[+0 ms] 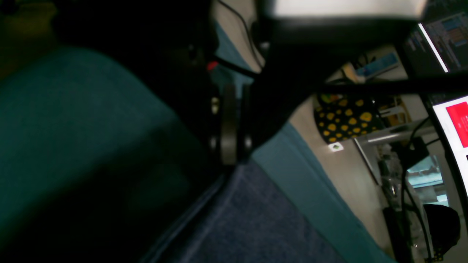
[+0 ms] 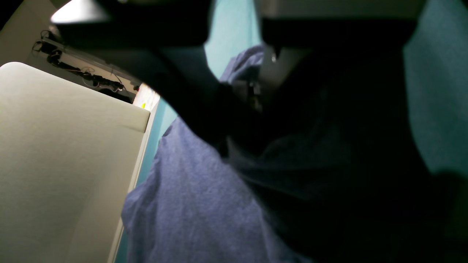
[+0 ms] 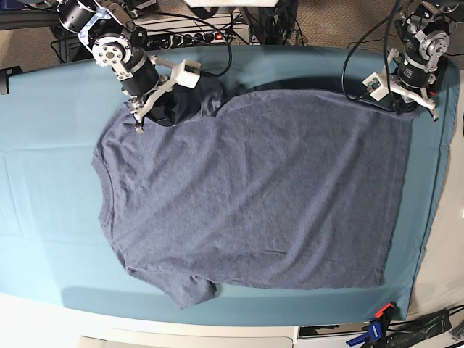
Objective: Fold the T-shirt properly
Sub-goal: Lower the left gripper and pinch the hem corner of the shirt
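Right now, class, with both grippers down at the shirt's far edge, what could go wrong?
1. The right gripper sits by the bunched sleeve; lifting may drag that bunch into the fold.
2. The left gripper is at the T-shirt hem corner, close to the teal table cloth, which might get pinched too.

Plain teal cloth (image 3: pixel 43 145) spread over the whole worktable, white table edge (image 3: pixel 203 335) along the near side, black cables and a power strip (image 3: pixel 196 32) behind it, lit computer monitors (image 1: pixel 451 87), yellow-spotted black bag (image 1: pixel 343 120) on a pale floor.
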`<move>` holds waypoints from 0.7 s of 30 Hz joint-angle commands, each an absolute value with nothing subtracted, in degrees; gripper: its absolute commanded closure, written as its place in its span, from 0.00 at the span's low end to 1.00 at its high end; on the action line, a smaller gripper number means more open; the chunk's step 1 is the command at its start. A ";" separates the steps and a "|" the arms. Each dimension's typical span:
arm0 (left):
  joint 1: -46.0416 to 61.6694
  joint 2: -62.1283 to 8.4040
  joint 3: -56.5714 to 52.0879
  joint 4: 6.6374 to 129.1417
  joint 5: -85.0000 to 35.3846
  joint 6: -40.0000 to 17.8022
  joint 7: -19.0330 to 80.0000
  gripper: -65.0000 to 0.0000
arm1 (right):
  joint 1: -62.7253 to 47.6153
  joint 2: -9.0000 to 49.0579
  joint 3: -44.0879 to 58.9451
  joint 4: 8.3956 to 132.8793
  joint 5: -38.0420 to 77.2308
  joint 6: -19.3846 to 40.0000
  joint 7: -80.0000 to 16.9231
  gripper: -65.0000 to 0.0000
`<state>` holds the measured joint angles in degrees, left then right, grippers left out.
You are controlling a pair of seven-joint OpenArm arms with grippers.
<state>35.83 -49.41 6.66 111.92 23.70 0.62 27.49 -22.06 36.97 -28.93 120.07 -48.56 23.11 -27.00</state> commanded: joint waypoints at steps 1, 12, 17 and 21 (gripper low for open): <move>35.33 -50.48 6.11 112.79 24.21 1.72 27.46 1.00 | -21.76 37.60 -28.38 121.19 -48.90 22.00 -27.09 1.00; 35.07 -50.48 6.11 112.79 24.21 1.72 27.44 1.00 | -21.76 37.60 -28.38 121.19 -48.90 22.00 -27.49 1.00; 35.07 -50.48 6.11 112.79 24.21 1.72 27.42 1.00 | -21.76 37.63 -28.38 121.19 -48.90 22.00 -27.49 1.00; 35.07 -50.50 6.11 112.79 24.21 1.72 27.38 1.00 | -21.76 37.63 -28.38 121.19 -48.90 22.00 -27.49 1.00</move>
